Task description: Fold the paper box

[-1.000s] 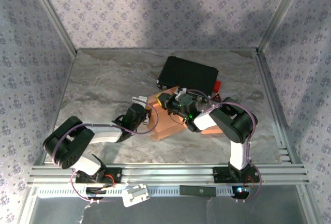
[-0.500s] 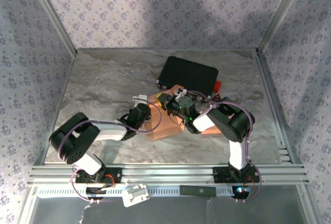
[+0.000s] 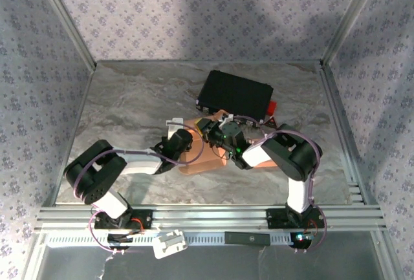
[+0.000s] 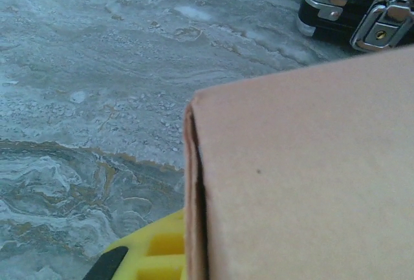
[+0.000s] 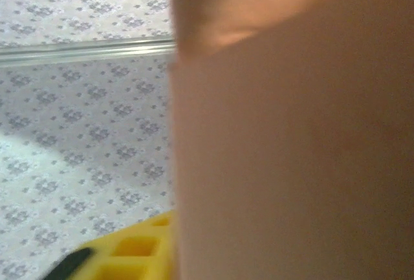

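Paper box point(image 3: 197, 162): left gripper point(image 3: 189, 143) pinches its wall; right gripper point(image 3: 212, 130) can't tell.

We see the paper box point(image 3: 200, 158) as plain tan-orange cardboard, a paler pinkish brown in the left wrist view. The table point(image 3: 129, 118) is grey marble veined with white and brown. The walls point(image 3: 194, 15) carry a lilac floral print on a pale ground. At upper centre lies a black case point(image 3: 236, 94) with silver latches point(image 4: 381, 24) and a red spot point(image 3: 272, 107) on its right. A yellow, black-tipped finger point(image 4: 158, 254) shows at the lower left. The arms point(image 3: 139, 161) are black and white, with purple cables point(image 3: 317, 157).
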